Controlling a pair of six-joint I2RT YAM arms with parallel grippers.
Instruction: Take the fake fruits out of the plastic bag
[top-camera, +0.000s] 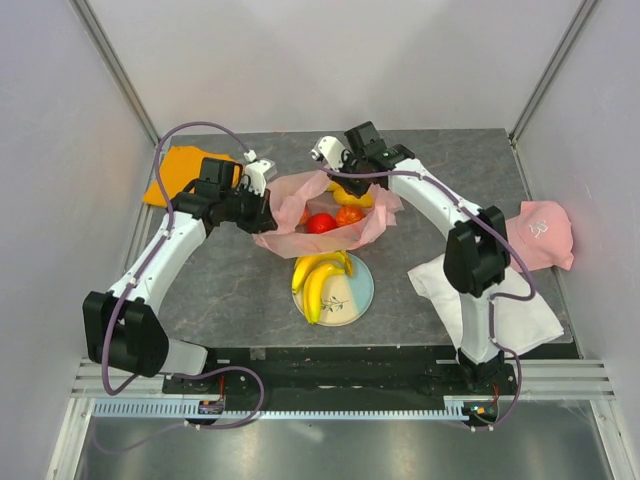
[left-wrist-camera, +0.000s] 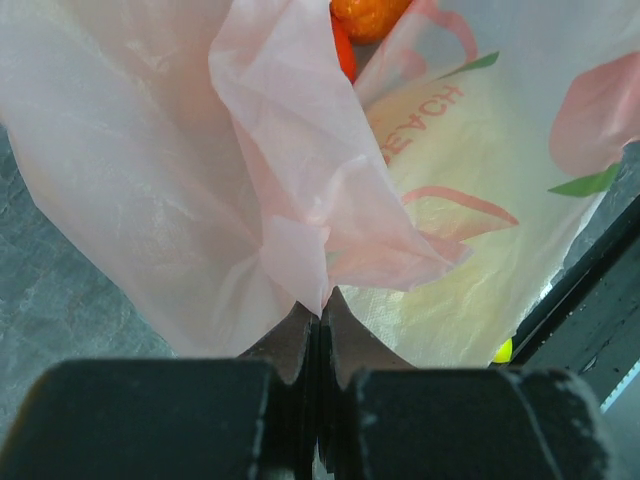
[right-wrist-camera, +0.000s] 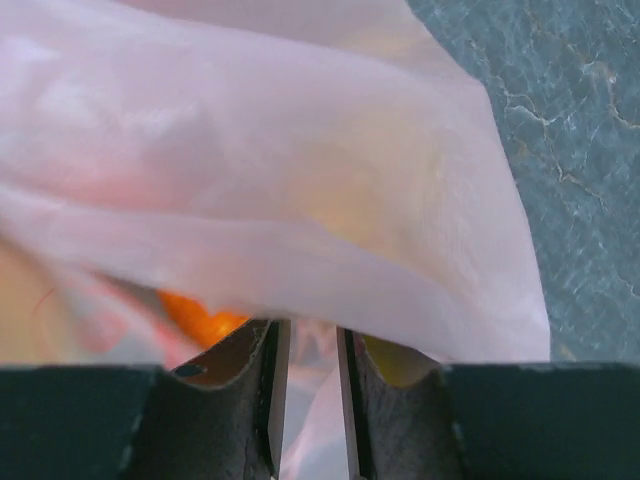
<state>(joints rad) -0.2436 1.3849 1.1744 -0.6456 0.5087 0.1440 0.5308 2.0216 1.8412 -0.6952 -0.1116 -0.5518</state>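
The pink plastic bag (top-camera: 300, 200) lies crumpled and open at mid-table. Inside it I see a red fruit (top-camera: 320, 222), an orange fruit (top-camera: 349, 214) and a yellow fruit (top-camera: 353, 196). A yellow banana bunch (top-camera: 318, 280) rests on a plate outside the bag. My left gripper (top-camera: 264, 205) is shut on the bag's left rim; the film (left-wrist-camera: 300, 200) rises from the pinched jaws (left-wrist-camera: 322, 308), with the orange fruit (left-wrist-camera: 368, 15) beyond. My right gripper (top-camera: 336, 170) is at the bag's far rim, its jaws (right-wrist-camera: 310, 335) a little apart with loose pink film (right-wrist-camera: 300, 200) draped over and between them.
The pale round plate (top-camera: 358, 298) sits just in front of the bag. A folded orange cloth (top-camera: 180, 170) lies at the back left. A pink cap (top-camera: 545, 232) and a white cloth (top-camera: 500, 305) lie on the right, by the table's edge.
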